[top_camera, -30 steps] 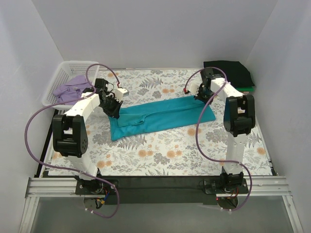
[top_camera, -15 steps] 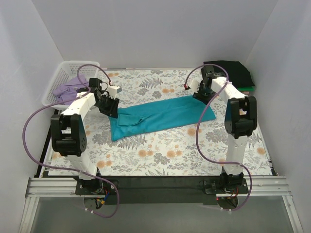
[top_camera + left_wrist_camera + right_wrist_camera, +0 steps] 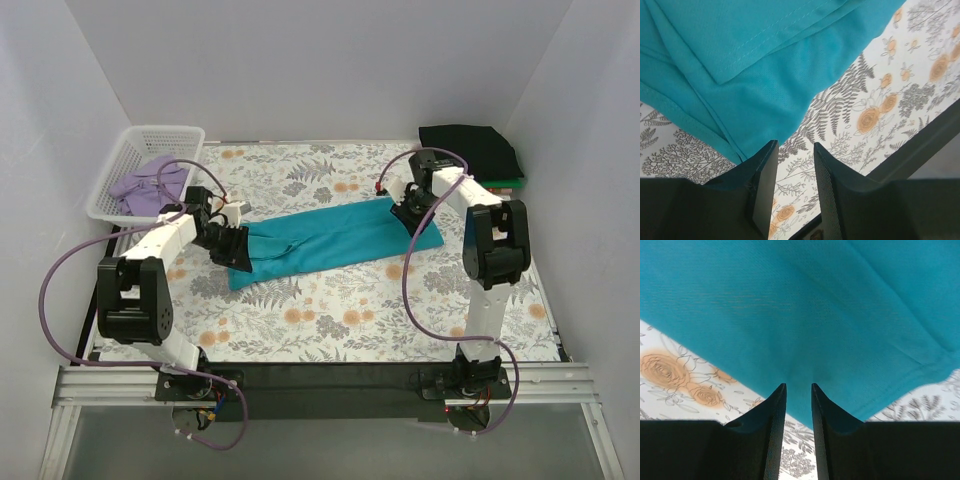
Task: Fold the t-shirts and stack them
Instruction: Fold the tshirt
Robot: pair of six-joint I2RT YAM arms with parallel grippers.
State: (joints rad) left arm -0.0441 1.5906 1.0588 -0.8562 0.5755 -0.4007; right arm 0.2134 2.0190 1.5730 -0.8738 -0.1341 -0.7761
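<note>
A teal t-shirt (image 3: 335,238), folded into a long strip, lies across the middle of the floral table cloth. My left gripper (image 3: 235,252) is low at its left end. In the left wrist view the left gripper (image 3: 795,147) is open and empty, with the shirt's corner (image 3: 755,85) just beyond the fingertips. My right gripper (image 3: 417,215) is over the shirt's right end. In the right wrist view the right gripper (image 3: 798,386) is narrowly open, fingertips at the teal hem (image 3: 805,315). A lavender shirt (image 3: 148,182) lies in the basket. A black shirt (image 3: 470,148) lies folded at the back right.
The white lattice basket (image 3: 165,134) stands at the back left by the wall. Green and orange-red cloth edges (image 3: 508,184) show under the black shirt. White walls close in three sides. The floral cloth (image 3: 330,315) covers the table; a dark rail runs along the near edge.
My left gripper has moved toward me to the shirt's left end. My right gripper has moved toward me onto the shirt's right end. The shirt has not visibly shifted.
</note>
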